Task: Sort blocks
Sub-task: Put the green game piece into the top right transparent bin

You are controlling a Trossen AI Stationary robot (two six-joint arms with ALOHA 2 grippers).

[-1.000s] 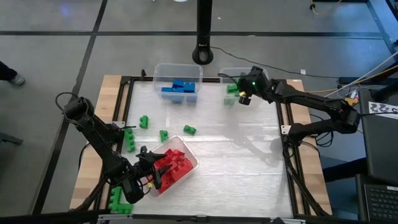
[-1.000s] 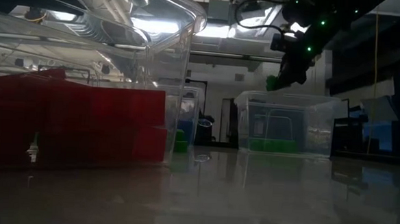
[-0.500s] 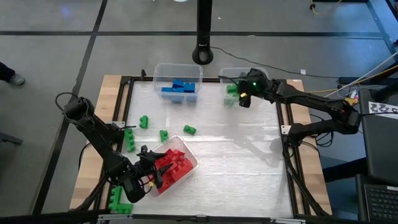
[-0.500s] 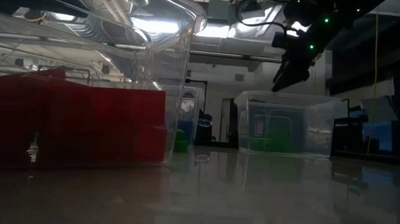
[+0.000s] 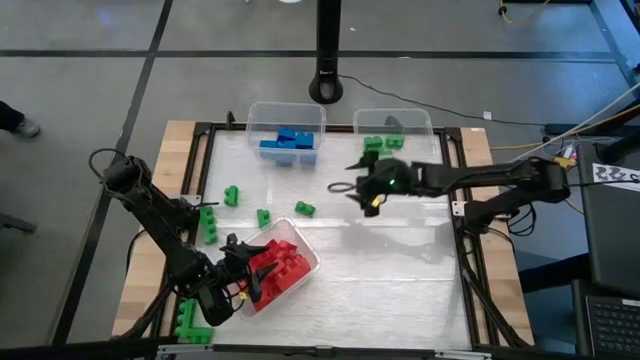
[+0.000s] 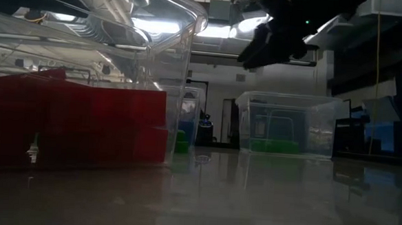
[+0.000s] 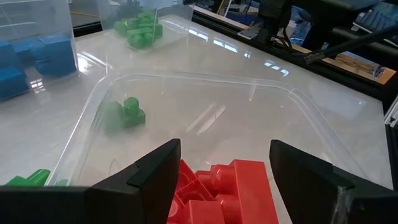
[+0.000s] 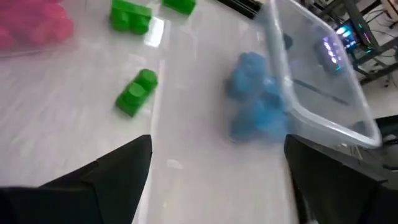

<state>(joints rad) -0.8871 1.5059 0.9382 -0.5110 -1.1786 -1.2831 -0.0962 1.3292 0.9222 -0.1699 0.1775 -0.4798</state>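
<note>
Red blocks fill a clear bin at the near left. My left gripper reaches over that bin's near-left corner, its fingers apart with red blocks showing between them. Blue blocks lie in the far bin, and green blocks in the far-right bin. Several green blocks lie loose on the table's left half. My right gripper hangs open over the table's middle, right of a loose green block, with nothing between its fingers. My left gripper has its fingers on either side of the red blocks in the bin. Whether they touch a block, I cannot tell.
A black frame borders the table. A dark post stands beyond the far edge. Two green blocks sit on the left rail side and at the near-left corner. The table's near right part is bare.
My right gripper has let go of a green block over the far-right bin, and the block has dropped into it. The gripper has then swung toward the table's left and near side, out over the middle, turning as it went.
</note>
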